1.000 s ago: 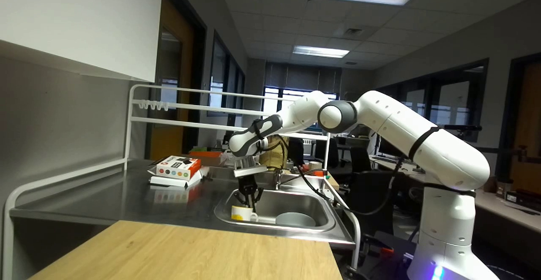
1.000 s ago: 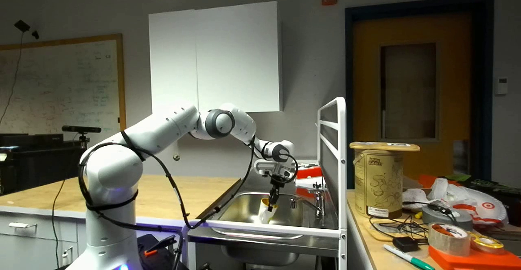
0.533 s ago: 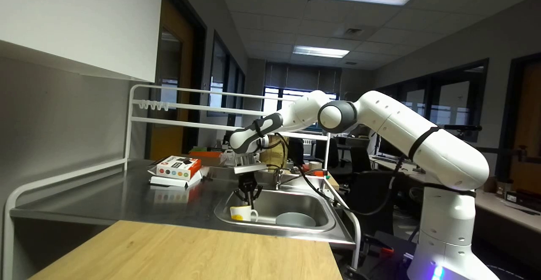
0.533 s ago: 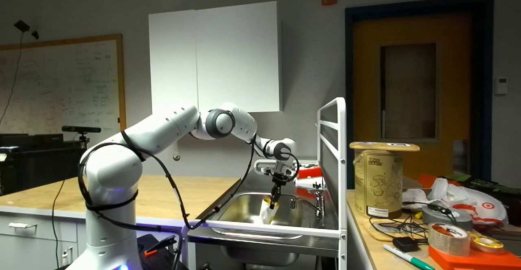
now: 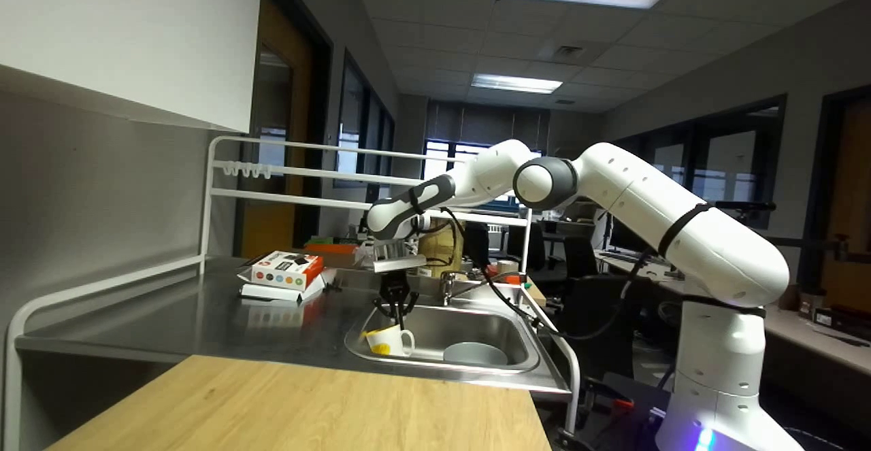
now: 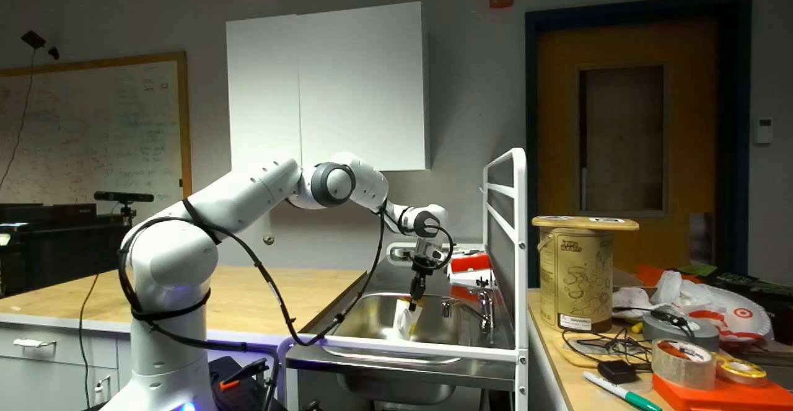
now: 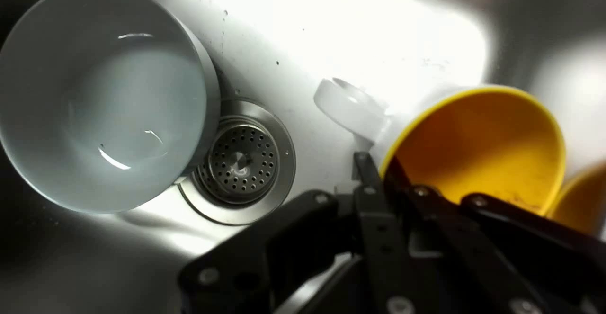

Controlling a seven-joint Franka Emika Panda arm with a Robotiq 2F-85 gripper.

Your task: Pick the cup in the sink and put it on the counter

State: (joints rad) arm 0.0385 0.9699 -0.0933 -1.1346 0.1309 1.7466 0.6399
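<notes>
1 white cup (image 5: 389, 342), yellow inside, tilts in rectangular steel sink (image 5: 469, 328). Black 2-fingered end effector (image 7: 378, 161) pinches cup rim.

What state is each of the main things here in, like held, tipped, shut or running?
White-and-yellow mug: tilted, held at its rim, in the sink
Robot gripper: shut on the mug
Gray bowl: upright
Drain strainer: in place
Faucet: no running water visible
White wall cabinet: doors shut
Orange-brown door: shut
Marker pen: green cap on
</notes>
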